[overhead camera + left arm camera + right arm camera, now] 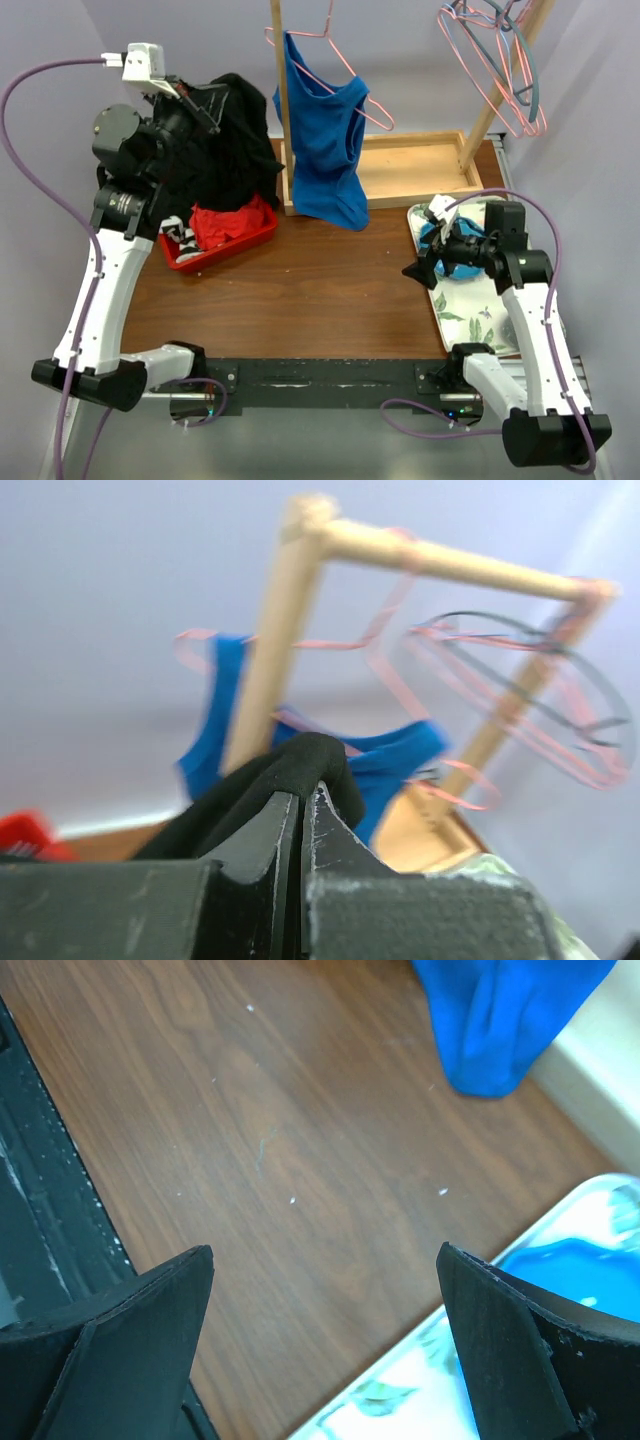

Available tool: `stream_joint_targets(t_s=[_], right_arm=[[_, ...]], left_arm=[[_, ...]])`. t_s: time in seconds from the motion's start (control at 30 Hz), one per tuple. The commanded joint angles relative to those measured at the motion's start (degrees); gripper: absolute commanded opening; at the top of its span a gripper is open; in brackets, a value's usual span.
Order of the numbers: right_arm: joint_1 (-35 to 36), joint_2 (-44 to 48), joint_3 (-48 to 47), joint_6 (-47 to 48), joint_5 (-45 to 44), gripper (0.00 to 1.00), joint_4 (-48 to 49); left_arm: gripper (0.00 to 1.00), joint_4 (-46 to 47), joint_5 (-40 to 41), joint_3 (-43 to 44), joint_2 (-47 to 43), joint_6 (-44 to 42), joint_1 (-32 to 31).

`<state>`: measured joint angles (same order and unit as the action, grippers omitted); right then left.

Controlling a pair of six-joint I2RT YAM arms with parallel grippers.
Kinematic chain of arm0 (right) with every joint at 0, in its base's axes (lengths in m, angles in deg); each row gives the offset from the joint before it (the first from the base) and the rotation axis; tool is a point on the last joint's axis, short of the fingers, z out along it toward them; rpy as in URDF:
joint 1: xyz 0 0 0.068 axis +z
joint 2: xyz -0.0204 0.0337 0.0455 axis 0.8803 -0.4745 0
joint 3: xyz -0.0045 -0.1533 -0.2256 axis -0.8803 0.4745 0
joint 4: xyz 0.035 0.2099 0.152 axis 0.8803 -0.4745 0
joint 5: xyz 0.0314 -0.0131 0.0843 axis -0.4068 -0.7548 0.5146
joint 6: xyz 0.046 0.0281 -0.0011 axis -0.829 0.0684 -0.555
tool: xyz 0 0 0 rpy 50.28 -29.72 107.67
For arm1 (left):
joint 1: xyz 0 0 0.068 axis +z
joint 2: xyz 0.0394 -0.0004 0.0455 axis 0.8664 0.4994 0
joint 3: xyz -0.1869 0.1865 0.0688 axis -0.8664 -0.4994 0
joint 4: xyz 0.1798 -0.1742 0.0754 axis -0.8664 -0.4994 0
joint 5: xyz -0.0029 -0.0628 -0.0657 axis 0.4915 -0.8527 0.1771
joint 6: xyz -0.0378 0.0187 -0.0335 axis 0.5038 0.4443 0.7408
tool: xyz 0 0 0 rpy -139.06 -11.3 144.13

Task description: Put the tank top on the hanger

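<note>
Clutter first: a red basket (pixel 262 232) of red cloth sits at the back left of the table (pixel 320 300). Right of it stands a wooden rack (pixel 283 120), its upright post rising from a shallow base frame. A blue top (pixel 325 150) on its own pink wire hangs against that post, directly between my left arm and the far end of the rack.

My left gripper (pixel 300 815) is raised high over the basket, fingers pressed together on a fold of the black tank top (pixel 300 765). From above, the top (pixel 235 135) hangs as a dark mass down to the basket; I cannot tell where it ends and any other dark cloth begins.

The pink hanger (pixel 522 130) hangs in a bunch with a teal hanger (pixel 530 80) from the rack's slanted bar at the far right, well apart from the top.

My right gripper (pixel 418 270) hovers well above bare wood, its fingers (pixel 140 1330) spread wide with nothing between them. Just beside it is the near left edge of a floral tray (pixel 470 310) holding something blue. Open wood runs across the table's middle and front.
</note>
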<state>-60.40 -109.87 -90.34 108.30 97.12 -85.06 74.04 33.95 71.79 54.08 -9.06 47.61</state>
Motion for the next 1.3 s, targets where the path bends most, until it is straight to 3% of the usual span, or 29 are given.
stream_joint_targets(t_s=[0.0, 0.17, 0.3, 0.6, 0.83, 0.93, 1.03, 1.2, 1.27], right_arm=[[-0.3, -1.2, -8.6, 5.4, -0.4, 0.99, -5.2], [-0.2, -2.2, -13.5, 6.1, 0.4, 0.99, -7.6], [-0.3, -2.7, -16.2, 5.9, 3.4, 0.99, -9.2], [-0.3, -4.0, -15.9, 5.3, 4.9, 0.99, -8.8], [-0.3, -3.8, -12.2, 6.8, 3.0, 0.99, -8.2], [-0.3, -3.3, -10.5, 8.3, 1.1, 0.99, -8.2], [-0.1, -3.2, -7.8, 12.2, 0.4, 0.99, -8.8], [2.3, -2.8, -0.7, 24.1, 0.4, 0.99, -10.6], [5.7, -2.8, 2.3, 29.2, 0.4, 0.99, -9.7]], left_arm=[[0.00, 6.7, -11.6, 6.7, -2.0, -1.2, -3.2], [0.00, 13.4, -20.7, 5.0, -2.8, 5.9, -5.0], [0.00, 15.4, -23.5, 4.3, -2.6, 8.3, -8.7], [0.00, 20.9, -24.3, -4.2, -1.8, 11.1, -22.8], [0.00, 26.9, -23.1, -15.8, 1.2, 13.3, -28.4], [0.00, 28.4, -19.1, -23.8, 2.0, 11.4, -28.3], [0.00, 26.0, -9.4, -32.6, 3.2, 8.6, -25.8], [0.00, 25.9, -6.5, -43.5, 8.6, 12.0, -12.2], [0.29, 24.4, -7.5, -45.1, 10.4, 12.2, -9.6]])
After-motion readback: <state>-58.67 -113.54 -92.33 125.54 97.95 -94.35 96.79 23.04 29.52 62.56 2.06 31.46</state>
